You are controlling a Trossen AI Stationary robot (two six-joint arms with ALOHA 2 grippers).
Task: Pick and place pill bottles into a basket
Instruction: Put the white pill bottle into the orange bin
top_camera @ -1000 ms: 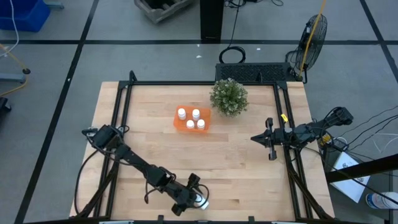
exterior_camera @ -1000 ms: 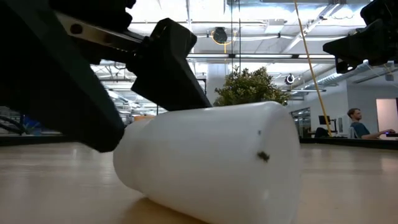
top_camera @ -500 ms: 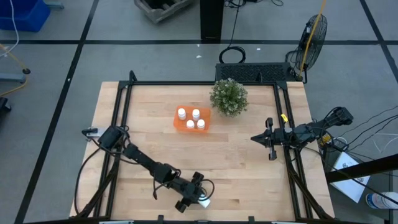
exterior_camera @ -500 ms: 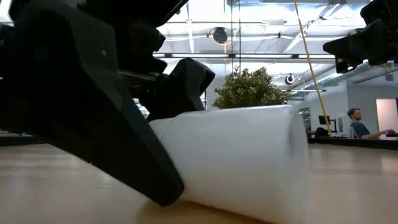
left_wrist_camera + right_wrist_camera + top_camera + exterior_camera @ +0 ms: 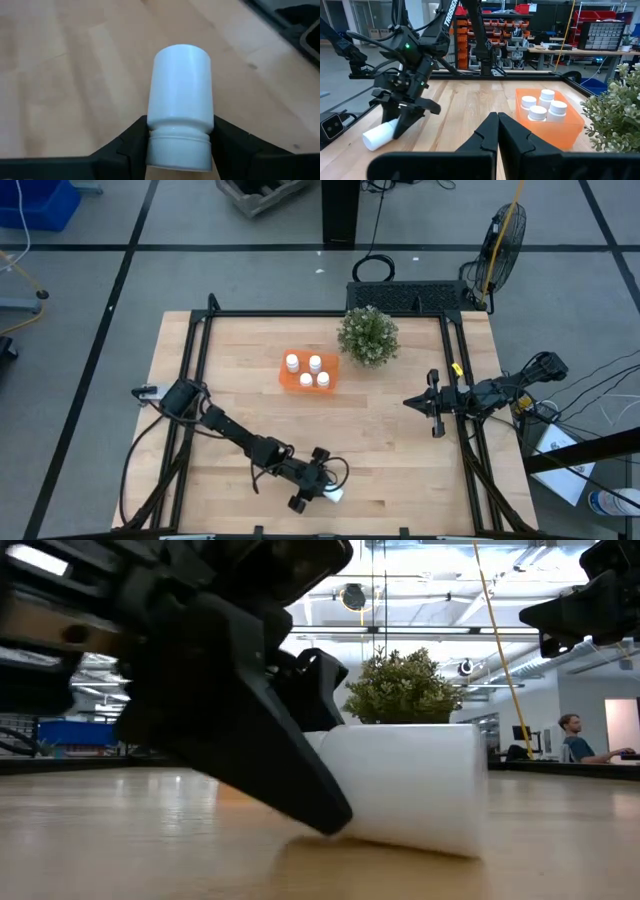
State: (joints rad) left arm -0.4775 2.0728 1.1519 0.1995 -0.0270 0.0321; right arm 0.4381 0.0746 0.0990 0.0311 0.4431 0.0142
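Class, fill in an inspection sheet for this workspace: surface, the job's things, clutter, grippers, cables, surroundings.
Surface: bare wooden table in a black frame.
Job's things: orange basket holds four upright pill bottles; the fifth bottle lies on its side near the front edge.
Clutter: green plant beside the basket.
Grippers: left gripper is shut on the fifth bottle's cap end; right gripper is shut, waiting at the right edge.
Cables: black loop on the floor behind the table.
Surroundings: fan; seated person far off.
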